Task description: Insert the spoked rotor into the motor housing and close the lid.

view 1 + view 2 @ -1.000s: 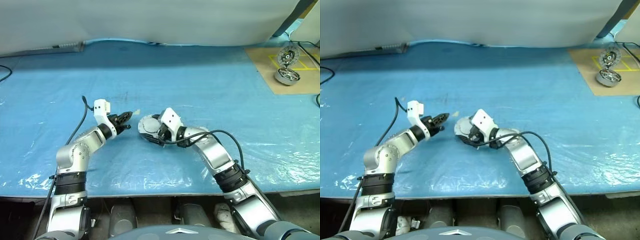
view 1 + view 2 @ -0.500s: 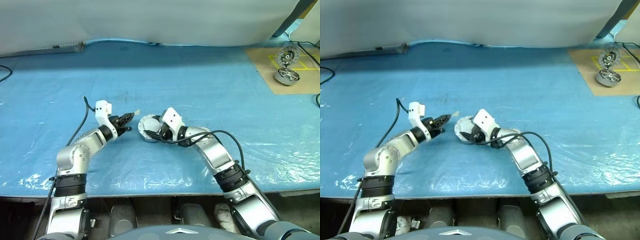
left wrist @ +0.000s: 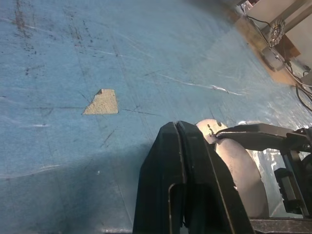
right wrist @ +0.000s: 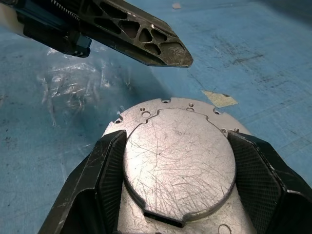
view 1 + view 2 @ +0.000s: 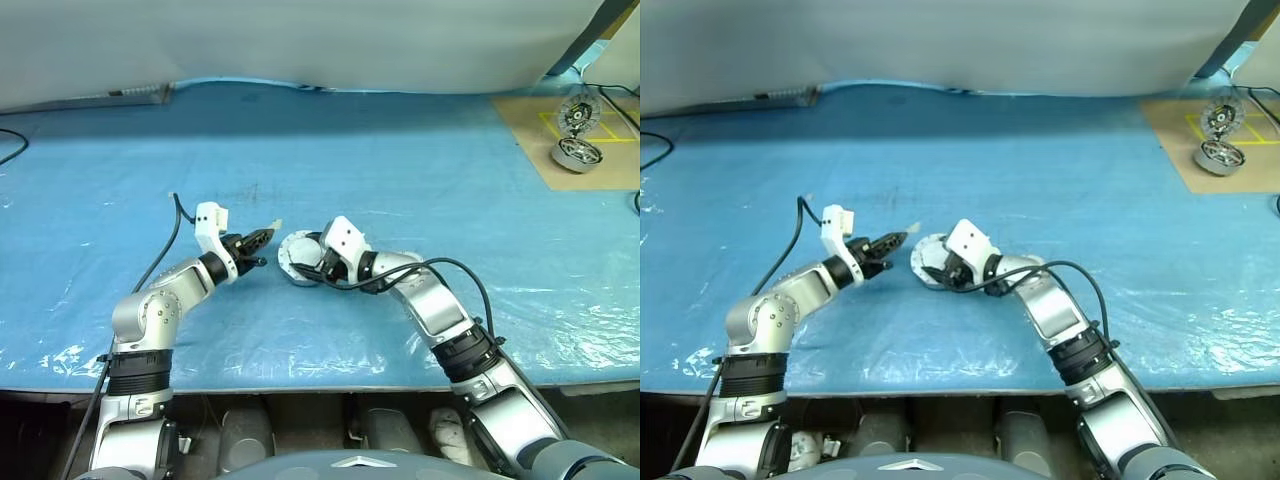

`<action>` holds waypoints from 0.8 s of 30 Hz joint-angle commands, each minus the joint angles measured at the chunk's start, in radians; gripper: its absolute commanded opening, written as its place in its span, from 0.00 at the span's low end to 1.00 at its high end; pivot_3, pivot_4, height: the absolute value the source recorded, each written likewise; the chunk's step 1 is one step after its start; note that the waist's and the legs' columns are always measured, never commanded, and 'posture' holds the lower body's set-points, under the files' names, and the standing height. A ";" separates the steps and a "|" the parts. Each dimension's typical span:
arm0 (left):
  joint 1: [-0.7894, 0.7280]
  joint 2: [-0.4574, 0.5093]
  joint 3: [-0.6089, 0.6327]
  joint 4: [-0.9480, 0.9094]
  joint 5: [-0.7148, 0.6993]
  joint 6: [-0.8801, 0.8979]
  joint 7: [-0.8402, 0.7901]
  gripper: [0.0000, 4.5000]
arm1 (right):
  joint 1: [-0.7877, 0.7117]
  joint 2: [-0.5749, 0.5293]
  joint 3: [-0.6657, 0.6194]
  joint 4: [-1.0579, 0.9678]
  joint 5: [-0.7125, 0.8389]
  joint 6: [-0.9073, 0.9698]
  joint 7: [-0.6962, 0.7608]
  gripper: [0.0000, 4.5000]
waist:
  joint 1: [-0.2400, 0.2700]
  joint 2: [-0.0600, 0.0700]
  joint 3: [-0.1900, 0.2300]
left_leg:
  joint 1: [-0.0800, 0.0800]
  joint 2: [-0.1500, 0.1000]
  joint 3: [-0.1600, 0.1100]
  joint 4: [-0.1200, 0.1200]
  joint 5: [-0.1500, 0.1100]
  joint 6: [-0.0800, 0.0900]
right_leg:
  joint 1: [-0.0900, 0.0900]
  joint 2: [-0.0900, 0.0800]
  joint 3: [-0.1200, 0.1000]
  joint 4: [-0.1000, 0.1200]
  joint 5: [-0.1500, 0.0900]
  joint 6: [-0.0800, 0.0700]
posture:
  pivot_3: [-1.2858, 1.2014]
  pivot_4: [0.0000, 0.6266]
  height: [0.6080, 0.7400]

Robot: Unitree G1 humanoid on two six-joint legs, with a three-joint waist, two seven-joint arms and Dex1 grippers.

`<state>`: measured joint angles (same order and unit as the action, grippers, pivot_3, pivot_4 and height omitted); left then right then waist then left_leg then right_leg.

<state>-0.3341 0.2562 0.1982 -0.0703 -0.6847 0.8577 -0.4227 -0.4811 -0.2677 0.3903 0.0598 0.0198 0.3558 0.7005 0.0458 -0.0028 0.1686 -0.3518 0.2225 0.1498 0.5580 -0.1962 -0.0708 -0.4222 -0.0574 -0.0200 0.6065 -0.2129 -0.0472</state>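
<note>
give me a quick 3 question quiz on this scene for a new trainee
1. True or false: the left gripper is open wide.
2. The right gripper has its fingers on either side of: A) a round silver part, B) a roll of tape, C) a plastic bottle.
3. Fill in: the brown board lies at the far edge of the blue table, on the robot's ___ side.

Key: 1 false, it is shut. 2 A. 3 right.
</note>
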 commanded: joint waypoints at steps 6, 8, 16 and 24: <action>0.003 0.010 0.001 -0.048 -0.020 0.007 -0.011 0.00 | -0.003 -0.034 0.043 0.060 -0.061 0.103 0.006 0.66 | 0.001 0.000 0.000 | 0.003 0.000 0.000 0.001 0.000 0.000 | 0.005 -0.001 0.000 0.000 0.000 0.000 | 0.52 0.24 1.00; 0.003 0.010 0.000 -0.047 -0.018 0.007 -0.011 0.00 | -0.013 -0.043 0.044 0.070 -0.072 0.081 0.008 0.66 | 0.001 0.000 0.000 | 0.003 0.000 0.000 0.002 0.000 0.000 | 0.005 -0.001 0.000 0.000 0.000 0.001 | 0.52 0.24 1.00; -0.003 0.000 0.005 -0.053 -0.045 0.032 -0.011 0.00 | -0.023 -0.029 0.030 0.097 -0.063 0.138 -0.009 0.66 | 0.001 0.000 0.000 | 0.002 0.000 0.000 0.002 0.000 0.000 | 0.006 -0.001 0.000 0.001 0.000 0.000 | 0.52 0.24 1.00; 0.013 0.008 0.018 -0.074 -0.113 0.166 0.034 0.00 | -0.023 -0.025 0.033 0.098 -0.065 0.138 -0.009 0.66 | 0.000 0.001 -0.001 | 0.003 0.000 0.000 0.002 0.000 0.000 | 0.006 -0.001 0.000 0.000 0.000 0.000 | 0.52 0.24 1.00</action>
<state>-0.3272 0.2570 0.1986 -0.0984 -0.7694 1.0022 -0.3999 -0.5368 -0.2712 0.4054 0.0764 0.0013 0.4360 0.7125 0.0462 -0.0021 0.1678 -0.3491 0.2225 0.1499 0.5604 -0.1964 -0.0706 -0.4163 -0.0585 -0.0203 0.6069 -0.2130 -0.0467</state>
